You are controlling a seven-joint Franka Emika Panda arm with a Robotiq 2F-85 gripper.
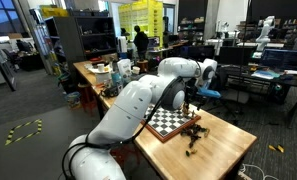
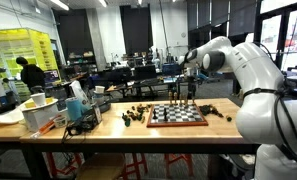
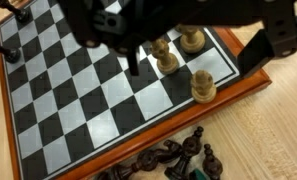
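Pieces (image 3: pixel 203 88), light ones, upright at 1 o'clock on the board (image 3: pixel 78 110) in the wrist view, right below the claw (image 3: pixel 188 62). Claw released, fingers spread wide, grasping nothing, hovering clear of them. Dark pieces (image 3: pixel 183 158) lying off the board's rim at 6 o'clock, on the wooden surface (image 3: pixel 258 140). Board lying mid-surface in both exterior views.

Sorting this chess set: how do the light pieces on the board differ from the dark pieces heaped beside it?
The light pieces are pale tan, the dark pieces dark brown. The light pieces stand upright on the chessboard; most dark pieces lie tumbled on the table, off it. Both are chess pieces.
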